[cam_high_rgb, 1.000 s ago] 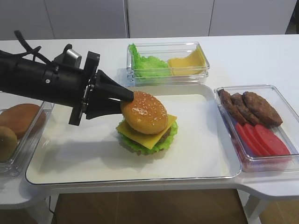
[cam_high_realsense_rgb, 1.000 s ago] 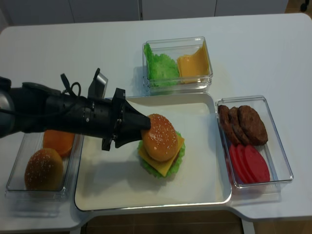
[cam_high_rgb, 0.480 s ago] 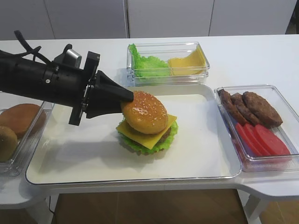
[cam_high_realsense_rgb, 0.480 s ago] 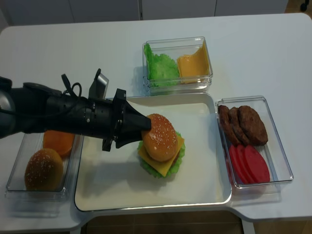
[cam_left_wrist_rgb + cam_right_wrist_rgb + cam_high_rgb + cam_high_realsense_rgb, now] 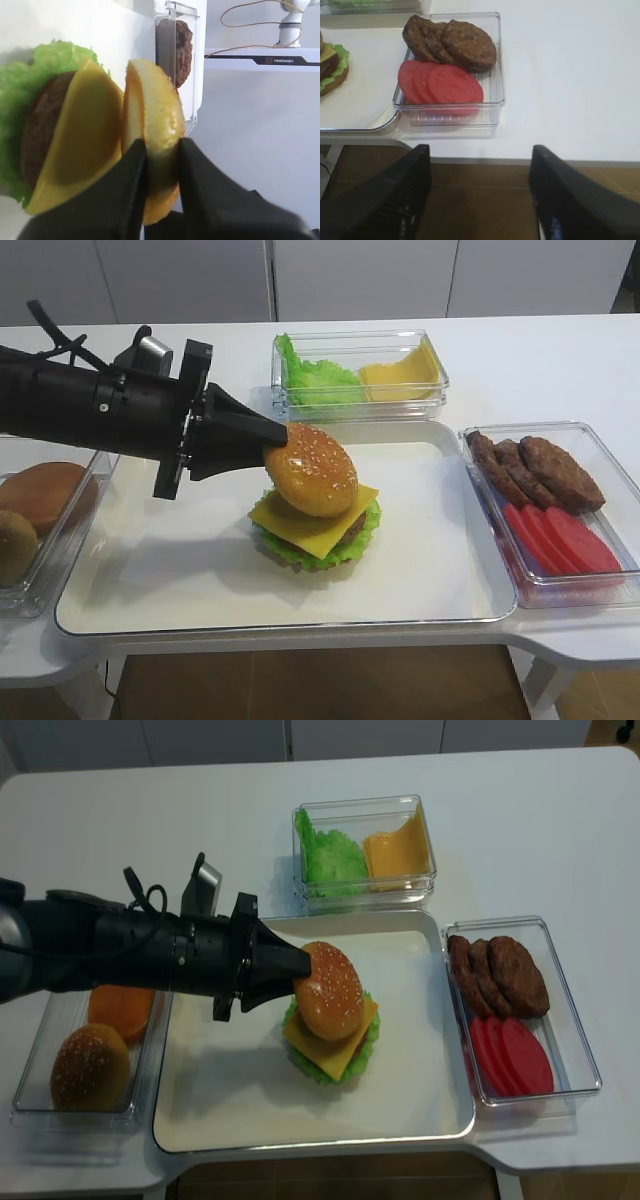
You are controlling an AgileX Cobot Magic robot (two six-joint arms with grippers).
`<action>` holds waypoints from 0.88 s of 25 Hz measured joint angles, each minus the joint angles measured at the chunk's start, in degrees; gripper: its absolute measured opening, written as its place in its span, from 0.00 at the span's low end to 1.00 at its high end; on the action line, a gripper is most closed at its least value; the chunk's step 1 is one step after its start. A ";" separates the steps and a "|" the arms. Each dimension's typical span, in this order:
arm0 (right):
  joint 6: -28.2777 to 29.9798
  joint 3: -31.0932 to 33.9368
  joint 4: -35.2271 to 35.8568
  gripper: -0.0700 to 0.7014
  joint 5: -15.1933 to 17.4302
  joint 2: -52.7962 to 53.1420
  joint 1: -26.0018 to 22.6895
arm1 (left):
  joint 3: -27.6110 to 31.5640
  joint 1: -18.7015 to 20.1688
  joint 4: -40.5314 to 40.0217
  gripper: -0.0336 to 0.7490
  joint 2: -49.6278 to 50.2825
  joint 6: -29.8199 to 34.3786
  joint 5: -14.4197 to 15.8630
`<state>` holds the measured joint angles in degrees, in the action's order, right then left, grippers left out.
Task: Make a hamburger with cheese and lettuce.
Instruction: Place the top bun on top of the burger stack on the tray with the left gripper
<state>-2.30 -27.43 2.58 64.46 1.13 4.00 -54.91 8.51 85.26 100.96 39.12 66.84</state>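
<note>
1. Exterior high view: the hamburger [image 5: 313,508] is seen near the middle of a white tray [image 5: 200,580], built of a frilly green lettuce [image 5: 300,552], a brown patty and a flat square yellow cheese [image 5: 310,527] whose corners jut out.
2. A glossy, sesame-seeded dome bun [image 5: 311,469] is gripped at its left edge by the left gripper [image 5: 272,435], whose black tapered fingers are closed on it; the bun is held tilted above the cheese.
3. Left wrist view alone shows the grip closely: the bun [image 5: 155,150] is pinched on edge between the two black fingers [image 5: 125,200], with a gap visible between it and the cheese [image 5: 80,150].
4. Right wrist view shows what the others do not: the right gripper [image 5: 480,200] is spread wide with nothing between its fingers, poised off the table's front edge.
5. Beside the tray on the right, a clear ribbed box [image 5: 492,107] holds rough brown patties [image 5: 465,45] and smooth red tomato slices [image 5: 442,84].
6. Behind the tray, a clear box [image 5: 425,840] holds bunched pale-green leaves [image 5: 330,855] and stacked yellow slices [image 5: 395,850].
7. On the left, brown buns [image 5: 90,1065] lie in another clear box, partly hidden by the black arm.
</note>
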 joint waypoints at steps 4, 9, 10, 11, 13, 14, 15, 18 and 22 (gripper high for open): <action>0.00 0.00 0.00 0.70 0.00 0.00 0.00 | 0.00 0.00 0.28 0.22 0.00 0.43 0.00; 0.00 0.00 0.00 0.70 0.00 0.00 0.00 | 0.00 0.00 0.49 0.22 0.00 0.95 0.00; 0.00 0.00 0.00 0.70 0.00 0.00 0.00 | 0.00 0.00 0.55 0.22 0.00 1.22 0.00; 0.00 0.00 0.00 0.70 0.00 0.00 0.00 | 0.00 0.00 0.87 0.22 0.00 1.34 0.00; 0.00 0.00 0.00 0.70 0.00 0.00 0.00 | 0.00 0.00 0.90 0.22 0.00 1.58 0.00; 0.00 0.00 0.00 0.70 0.00 0.00 0.00 | 0.00 0.00 0.90 0.22 0.00 1.61 0.00; 0.00 0.00 0.00 0.70 0.00 0.00 0.00 | 0.00 0.00 0.90 0.21 0.00 1.70 0.00; 0.00 0.00 0.00 0.70 0.00 0.00 0.00 | 0.00 0.08 0.90 0.21 0.00 1.88 0.00; 0.00 0.00 0.00 0.70 0.00 0.00 0.00 | 0.00 0.12 1.14 0.20 0.00 2.51 0.00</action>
<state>-2.30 -27.43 2.58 64.46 1.13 4.00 -54.91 8.64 86.40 100.96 41.62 66.84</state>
